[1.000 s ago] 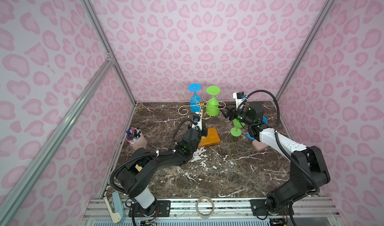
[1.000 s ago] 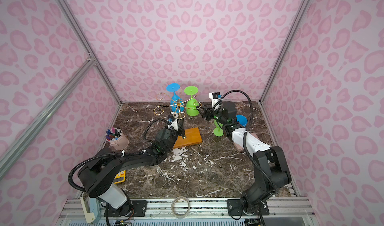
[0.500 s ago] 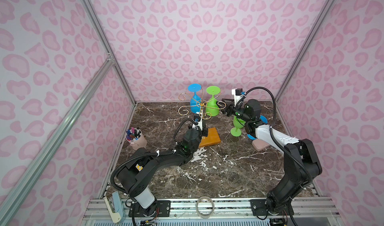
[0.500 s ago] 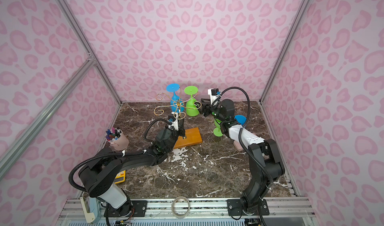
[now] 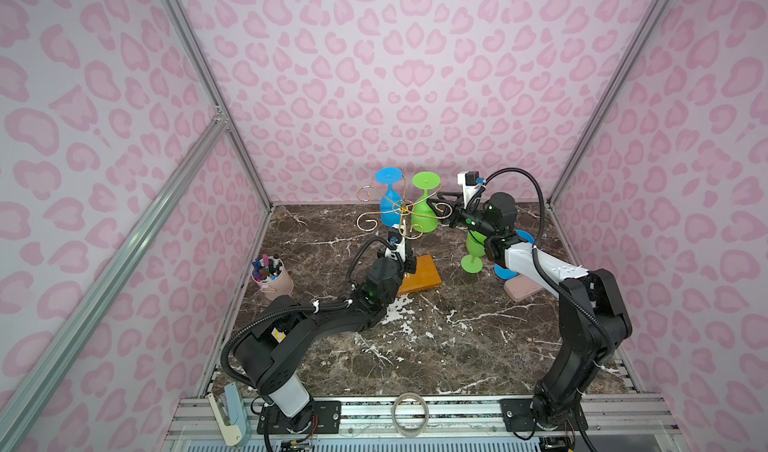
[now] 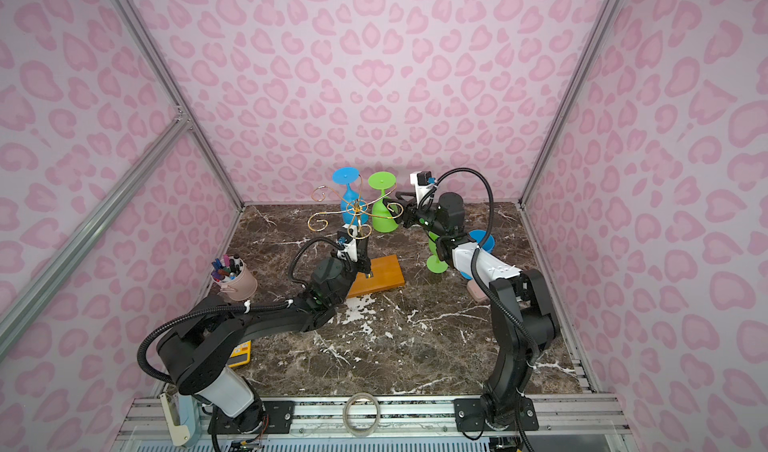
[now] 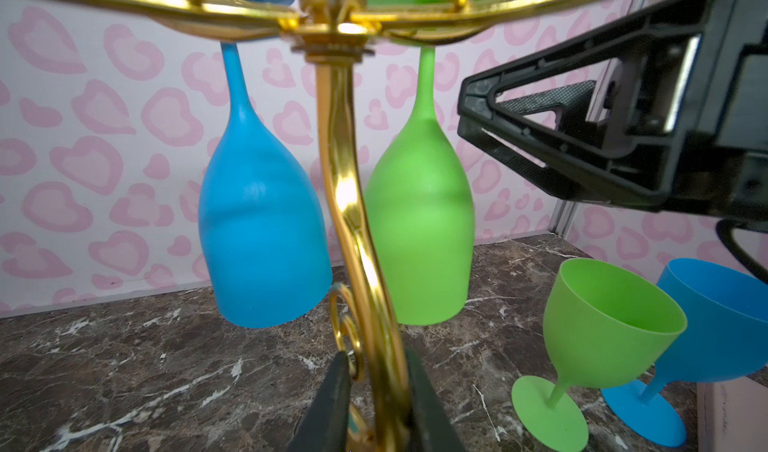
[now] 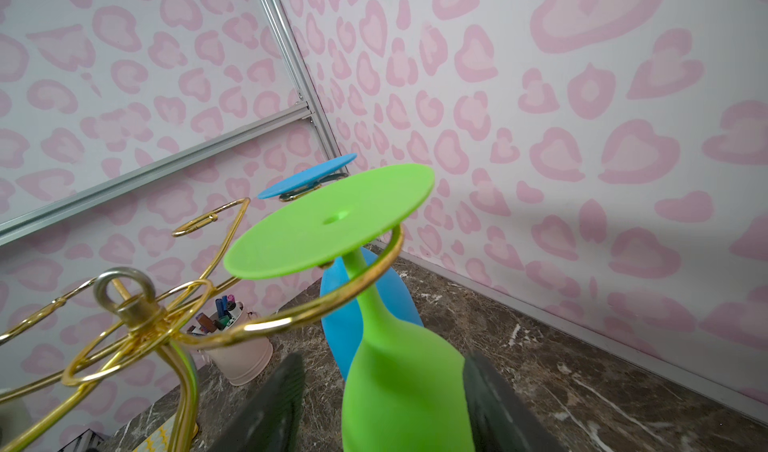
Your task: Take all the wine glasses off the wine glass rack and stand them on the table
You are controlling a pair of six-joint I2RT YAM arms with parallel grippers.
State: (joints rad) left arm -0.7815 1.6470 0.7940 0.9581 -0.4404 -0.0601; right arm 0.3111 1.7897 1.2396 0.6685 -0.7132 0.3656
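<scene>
no readable text, labels or numbers

Pink heart-spotted walls (image 5: 415, 76) enclose a dark, white-veined marble floor (image 5: 436, 346) — silver metal posts (image 5: 196, 55) at the corners.

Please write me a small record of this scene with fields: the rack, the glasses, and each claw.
rack: wine glass rack, upright on table
on rack: hanging green glass, hanging blue glass, both upside down
off rack: standing green glass, standing blue glass, upright
left claw: shut on rack post
right claw: open, approaching hanging green glass
</scene>
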